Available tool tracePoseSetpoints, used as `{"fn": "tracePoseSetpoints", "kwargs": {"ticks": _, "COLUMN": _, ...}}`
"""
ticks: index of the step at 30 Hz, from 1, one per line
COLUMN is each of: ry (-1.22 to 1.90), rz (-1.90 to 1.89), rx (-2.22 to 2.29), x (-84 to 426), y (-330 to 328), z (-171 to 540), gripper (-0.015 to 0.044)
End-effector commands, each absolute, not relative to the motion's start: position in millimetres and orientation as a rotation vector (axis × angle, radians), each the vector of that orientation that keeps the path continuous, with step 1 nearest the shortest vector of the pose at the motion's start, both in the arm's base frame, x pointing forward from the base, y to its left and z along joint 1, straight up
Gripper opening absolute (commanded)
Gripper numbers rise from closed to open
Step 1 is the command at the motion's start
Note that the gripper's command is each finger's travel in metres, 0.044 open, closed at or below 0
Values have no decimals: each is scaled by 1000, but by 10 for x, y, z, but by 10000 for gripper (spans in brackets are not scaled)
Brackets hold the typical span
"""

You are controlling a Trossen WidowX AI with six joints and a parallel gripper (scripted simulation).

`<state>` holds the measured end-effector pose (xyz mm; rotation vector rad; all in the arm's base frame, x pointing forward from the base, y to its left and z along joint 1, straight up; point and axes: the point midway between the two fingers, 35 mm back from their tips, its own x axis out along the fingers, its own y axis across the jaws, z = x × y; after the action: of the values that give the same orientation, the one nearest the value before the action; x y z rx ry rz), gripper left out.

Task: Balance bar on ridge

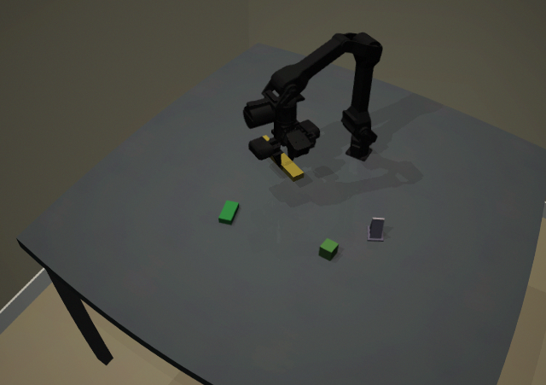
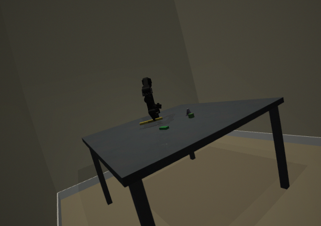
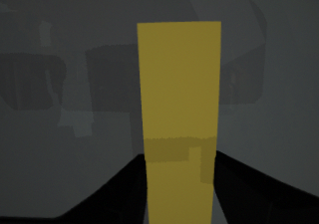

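The yellow bar is held between the fingers of my gripper, which is shut on it around its middle. The bar hangs a little above the table, roughly flat, with its shadow apart below it. In the wrist view it runs straight up from between the two fingers; its near end is out of that view. The small grey-purple ridge stands on the table with nothing on top, well away from the bar.
A green cube stands close to the ridge, to the left of it in the top view. A flat green block lies on the table, apart from the bar and the cube.
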<state>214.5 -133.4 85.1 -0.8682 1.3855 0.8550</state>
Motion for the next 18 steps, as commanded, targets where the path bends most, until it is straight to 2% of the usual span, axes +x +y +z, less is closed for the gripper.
{"fn": "tracePoseSetpoints", "kwargs": {"ticks": 1, "ry": 1380, "rz": 846, "rx": -879, "x": 2156, "y": -1344, "z": 974, "gripper": 0}}
{"fn": "tracePoseSetpoints", "kwargs": {"ticks": 18, "ry": 1381, "rz": 847, "rx": -881, "x": 2116, "y": -1321, "z": 1414, "gripper": 0}}
